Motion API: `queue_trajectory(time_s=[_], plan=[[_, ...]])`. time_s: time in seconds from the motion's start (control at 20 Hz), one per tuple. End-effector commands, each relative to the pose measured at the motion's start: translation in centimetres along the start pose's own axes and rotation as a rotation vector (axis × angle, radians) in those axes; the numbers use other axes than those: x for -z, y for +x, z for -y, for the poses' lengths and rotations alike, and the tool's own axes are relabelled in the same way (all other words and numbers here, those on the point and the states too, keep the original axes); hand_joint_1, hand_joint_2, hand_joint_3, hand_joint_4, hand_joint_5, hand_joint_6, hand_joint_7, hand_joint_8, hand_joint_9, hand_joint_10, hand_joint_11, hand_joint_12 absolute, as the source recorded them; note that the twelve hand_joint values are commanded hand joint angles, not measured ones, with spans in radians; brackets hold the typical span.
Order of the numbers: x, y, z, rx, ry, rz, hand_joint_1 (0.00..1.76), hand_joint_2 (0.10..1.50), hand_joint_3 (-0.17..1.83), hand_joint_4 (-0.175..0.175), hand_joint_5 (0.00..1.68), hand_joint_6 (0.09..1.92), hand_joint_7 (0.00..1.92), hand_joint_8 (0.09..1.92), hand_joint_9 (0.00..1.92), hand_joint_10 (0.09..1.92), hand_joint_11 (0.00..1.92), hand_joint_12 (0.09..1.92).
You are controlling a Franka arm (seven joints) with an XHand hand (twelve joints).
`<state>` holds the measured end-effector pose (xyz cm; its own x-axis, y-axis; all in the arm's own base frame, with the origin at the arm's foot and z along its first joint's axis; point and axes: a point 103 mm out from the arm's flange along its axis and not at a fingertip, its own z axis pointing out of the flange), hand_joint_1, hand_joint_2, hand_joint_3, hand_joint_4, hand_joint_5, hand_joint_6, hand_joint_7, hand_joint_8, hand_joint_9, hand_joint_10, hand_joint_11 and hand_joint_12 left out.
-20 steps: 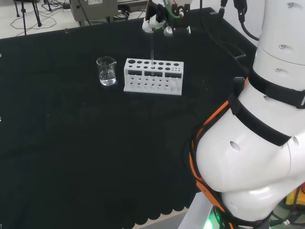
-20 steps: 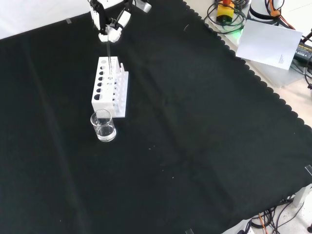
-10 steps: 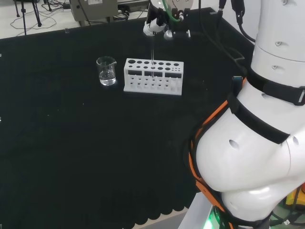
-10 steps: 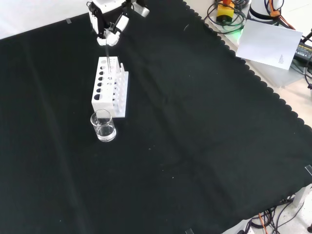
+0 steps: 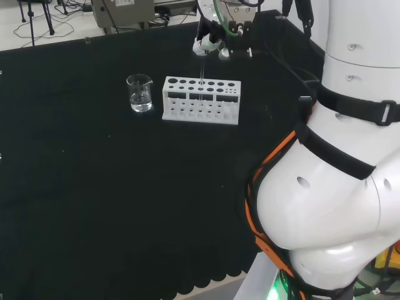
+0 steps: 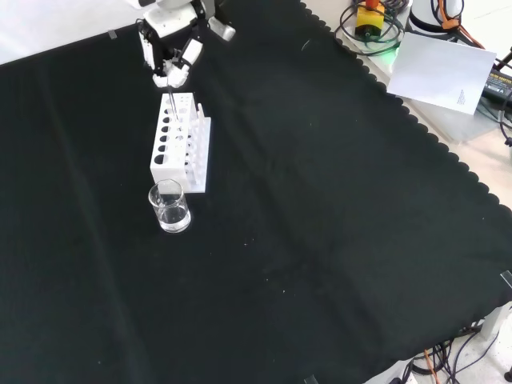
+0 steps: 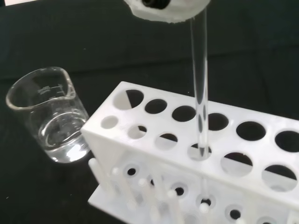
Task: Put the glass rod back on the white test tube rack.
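Observation:
The white test tube rack stands on the black cloth, its top full of round holes. The clear glass rod hangs upright over it, pinched at its upper end by the hand, which is shut on it. In the wrist view the rod's lower end reaches into a hole in the middle of the rack. In the front view the hand sits just above the rack's far end, with the rod thin and faint below it.
A small glass beaker with some clear liquid stands just left of the rack in the head view, and in front of it in the front view. The arm's white links stand at the right. Papers and cables lie beyond the cloth's scalloped edge.
The hand has come lower toward the rack with the rod and shifted slightly sideways. The rod's tip now sits in a hole of the rack. Rack and beaker have not moved.

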<state>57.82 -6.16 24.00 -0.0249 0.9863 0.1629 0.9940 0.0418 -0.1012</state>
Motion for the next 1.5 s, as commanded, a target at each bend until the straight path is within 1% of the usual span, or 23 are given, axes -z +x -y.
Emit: queue_trajectory(time_s=[0.05,0.15,0.25,0.5,0.55,0.65,0.7,0.75,0.8,0.85,0.95,1.0,1.05,1.2,1.5], plan=[[0.1,-0.1,-1.1,-0.018,0.0,0.016,1.31,1.1,-0.17,-0.175,1.38,0.09,1.19,1.01,1.78,0.73,1.37,1.0],[0.1,-0.2,-1.1,-0.022,-0.001,0.014,1.31,1.1,-0.17,-0.175,1.38,0.09,1.19,1.01,1.78,0.74,1.37,1.0],[0.2,-0.3,-1.1,-0.018,-0.009,0.003,1.31,1.1,-0.17,-0.175,1.38,0.09,1.19,1.01,1.78,0.74,1.37,1.0],[1.0,-1.6,-0.5,-0.009,-0.016,-0.038,1.31,1.1,-0.17,-0.175,1.38,0.09,1.21,0.98,1.79,0.75,1.38,1.0],[1.2,-1.7,-0.3,-0.007,-0.017,-0.044,1.31,1.09,-0.17,-0.175,1.38,0.09,1.24,0.91,1.8,0.75,1.39,0.99],[1.7,-1.7,0.0,-0.002,-0.016,-0.048,1.32,1.05,-0.17,-0.175,1.4,0.09,1.36,0.58,1.83,0.76,1.46,0.97],[1.8,-1.7,0.1,0.0,-0.017,-0.047,1.32,1.04,-0.17,-0.175,1.41,0.14,1.4,0.43,1.85,0.75,1.5,0.94],[2.0,-1.6,0.3,0.002,-0.014,-0.045,1.35,1.02,-0.17,-0.175,1.35,0.19,1.46,0.28,1.86,0.75,1.53,0.93],[2.1,-1.5,0.4,0.006,-0.012,-0.044,1.38,1.0,-0.17,-0.175,1.25,0.31,1.51,0.17,1.87,0.75,1.56,0.94],[2.2,-1.4,0.4,0.007,-0.01,-0.041,1.4,1.0,-0.17,-0.175,1.13,0.47,1.54,0.09,1.87,0.76,1.58,0.95],[2.3,-1.1,0.4,0.01,0.0,-0.038,1.41,0.99,-0.17,-0.175,0.91,0.72,1.56,0.09,1.88,0.76,1.62,0.96],[2.3,-1.0,0.5,0.011,0.003,-0.034,1.41,0.99,-0.17,-0.175,0.83,0.79,1.56,0.09,1.88,0.77,1.64,0.96],[2.3,-0.8,0.4,0.012,0.004,-0.035,1.38,0.96,-0.17,-0.175,0.79,0.82,1.56,0.09,1.88,0.77,1.65,0.97],[2.7,-0.4,0.4,0.02,0.001,-0.031,1.33,0.9,-0.17,-0.175,0.71,0.86,1.53,0.09,1.88,0.76,1.67,0.95],[3.3,0.5,0.5,0.023,-0.01,-0.015,1.33,0.89,-0.17,-0.175,0.67,0.85,1.51,0.09,1.89,0.75,1.68,0.95]])
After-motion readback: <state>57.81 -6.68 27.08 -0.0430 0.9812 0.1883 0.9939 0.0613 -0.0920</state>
